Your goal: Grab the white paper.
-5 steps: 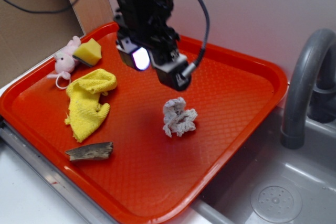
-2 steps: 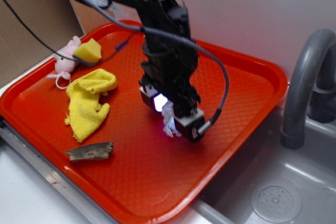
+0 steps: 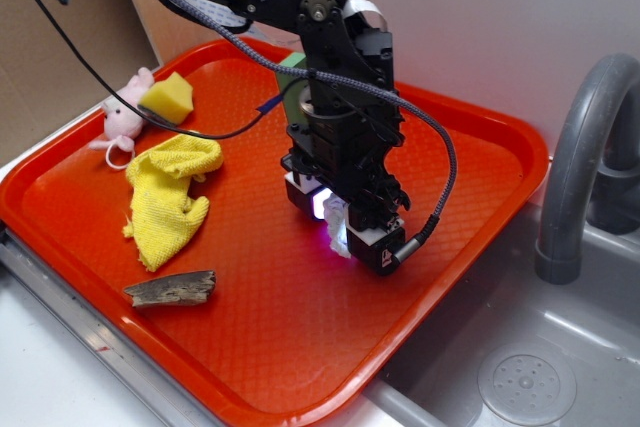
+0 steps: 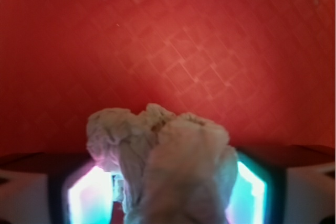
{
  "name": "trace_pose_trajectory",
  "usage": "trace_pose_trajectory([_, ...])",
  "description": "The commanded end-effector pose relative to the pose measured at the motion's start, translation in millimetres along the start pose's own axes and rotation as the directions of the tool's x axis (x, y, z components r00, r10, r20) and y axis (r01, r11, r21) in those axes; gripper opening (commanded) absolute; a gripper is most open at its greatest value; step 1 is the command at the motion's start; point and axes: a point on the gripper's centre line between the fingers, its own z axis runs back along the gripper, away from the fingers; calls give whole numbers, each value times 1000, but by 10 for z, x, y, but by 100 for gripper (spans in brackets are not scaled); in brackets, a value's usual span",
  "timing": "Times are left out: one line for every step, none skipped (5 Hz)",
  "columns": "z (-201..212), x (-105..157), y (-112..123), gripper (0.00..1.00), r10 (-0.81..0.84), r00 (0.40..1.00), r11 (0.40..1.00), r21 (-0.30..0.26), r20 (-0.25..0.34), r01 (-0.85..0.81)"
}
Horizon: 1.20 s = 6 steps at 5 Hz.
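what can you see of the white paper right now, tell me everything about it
The white paper is a wrinkled, crumpled ball, off-white with soft folds. It sits between the gripper's two glowing fingers, which stand on either side of it; whether they press it cannot be told. It lies on the red tray, near the middle. In the exterior view the arm hides nearly all of it, leaving only a small white patch.

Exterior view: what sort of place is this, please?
Probably a kitchen-style sink counter set up for robot tests. A grey faucet stands over a sink basin with a drain, and a red tray beside it holds the white paper and a yellow cloth.
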Motion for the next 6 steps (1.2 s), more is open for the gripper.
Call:
trace_pose_trajectory([358,-157,189,0,93,993,995,-36,71,-90])
trace_pose_trajectory([734,-218,523,0,103,985,972,-225,140,-69])
trace_pose_trajectory([1211,-315,994,0,164,966,964,-239,199,-114])
trace_pose_trajectory([1675,-437,1352,0,206,946,953,-269,250,-136])
trace_pose_trajectory([1978,-543,1605,0,223,919,959,-243,325,-147])
trace_pose_trajectory([2206,-646,1735,0,280,877,956,-191,391,-221])
